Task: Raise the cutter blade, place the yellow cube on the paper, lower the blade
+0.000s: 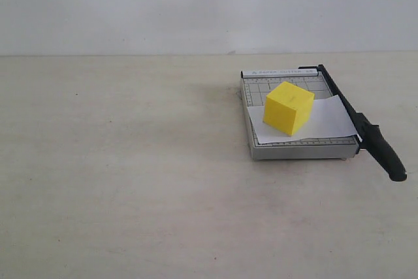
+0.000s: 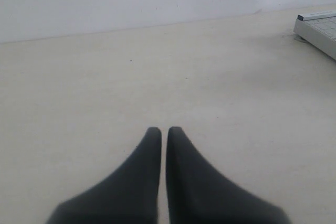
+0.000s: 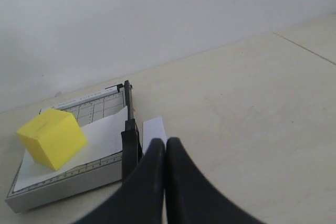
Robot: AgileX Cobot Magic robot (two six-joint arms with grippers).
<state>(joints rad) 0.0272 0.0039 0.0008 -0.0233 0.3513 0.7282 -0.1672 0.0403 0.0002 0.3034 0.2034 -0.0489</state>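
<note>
The yellow cube (image 1: 288, 108) sits on the paper (image 1: 326, 119), and the paper lies on the grey cutter board (image 1: 287, 151). The cutter blade (image 1: 369, 135) lies down along the board's edge — its handle sticks out past the board. The left gripper (image 2: 164, 131) and the right gripper (image 3: 166, 142) are both pinched closed — holding nothing.

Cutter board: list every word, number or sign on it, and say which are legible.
Cutter board, top strip: one line of small print, too blurred to read.
Ruler along its front edge: tick marks, numbers too small to read.
Cube, paper: no text.
</note>
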